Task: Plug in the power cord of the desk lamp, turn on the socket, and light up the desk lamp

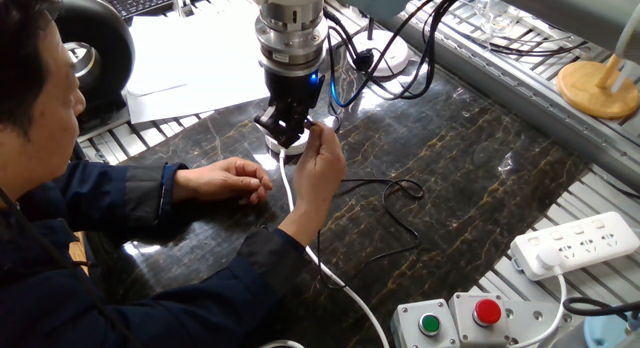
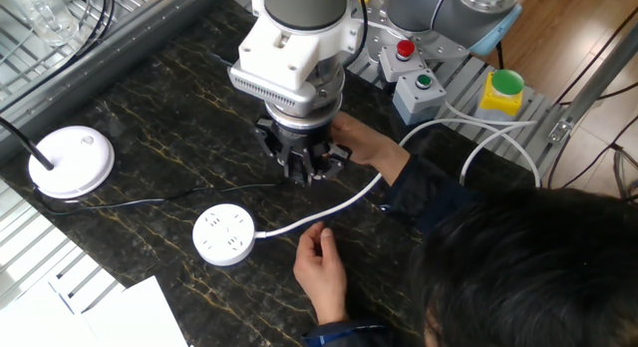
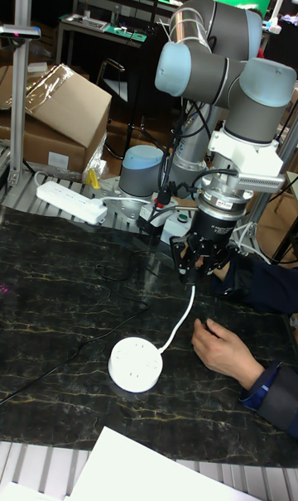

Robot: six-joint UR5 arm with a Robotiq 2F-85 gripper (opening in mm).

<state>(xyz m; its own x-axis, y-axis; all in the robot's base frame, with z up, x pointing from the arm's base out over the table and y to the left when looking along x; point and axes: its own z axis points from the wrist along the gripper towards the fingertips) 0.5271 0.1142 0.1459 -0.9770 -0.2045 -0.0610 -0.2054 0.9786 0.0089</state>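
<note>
My gripper (image 2: 304, 164) hangs low over the dark table, to the upper right of the socket (image 2: 222, 234), a white puck with a thick white cable (image 2: 329, 211). A person's hand (image 2: 364, 143) presses against my dark fingers and hides what lies between them, so the plug is not visible. The power cord (image 2: 150, 199) runs as a thin black wire from the desk lamp (image 2: 70, 160) at the left toward my gripper. It loops on the table (image 1: 400, 191) in one fixed view. In the tall view my gripper (image 3: 197, 271) is above and behind the socket (image 3: 135, 364).
The person's other hand (image 2: 324, 267) rests beside the white cable. A rectangular power strip (image 1: 578, 243) and a button box (image 1: 460, 318) lie at the table's edge. A wooden stand (image 1: 598, 88) and papers (image 1: 200, 58) sit off the dark mat.
</note>
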